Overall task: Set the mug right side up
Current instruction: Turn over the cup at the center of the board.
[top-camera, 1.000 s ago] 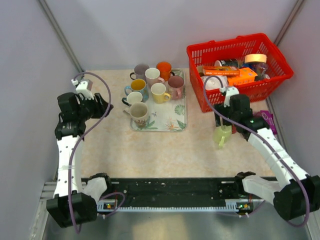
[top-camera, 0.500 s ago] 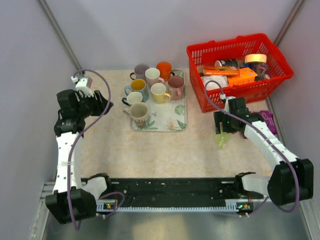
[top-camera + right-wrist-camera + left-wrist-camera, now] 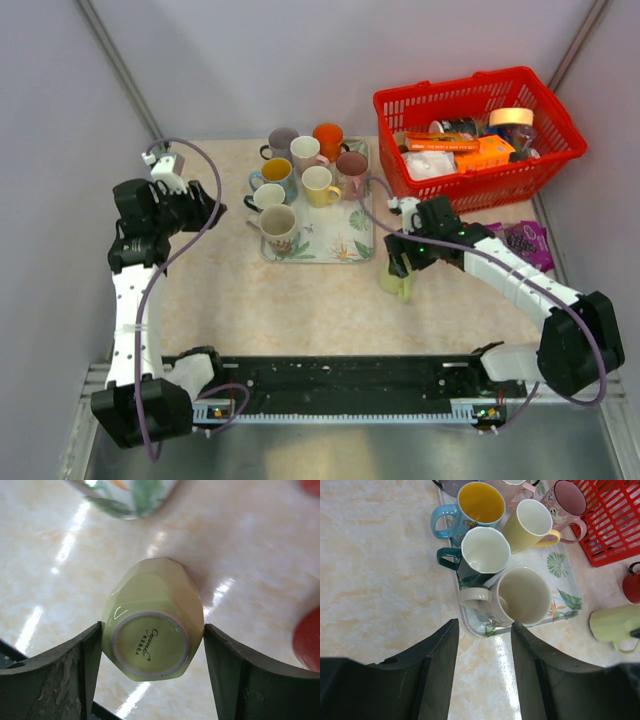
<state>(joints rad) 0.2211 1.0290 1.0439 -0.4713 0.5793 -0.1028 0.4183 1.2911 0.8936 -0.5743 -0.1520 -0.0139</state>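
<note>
The top view looks down from the near edge over the whole table (image 3: 300, 300). The left wrist view, nearer, looks down on the tray (image 3: 561, 566). Closest, the right wrist view faces the green mug (image 3: 150, 630), which all share.

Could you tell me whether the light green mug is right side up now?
Upside down: the stamped base of the green mug faces the right wrist camera, and the right gripper clamps its sides.
</note>
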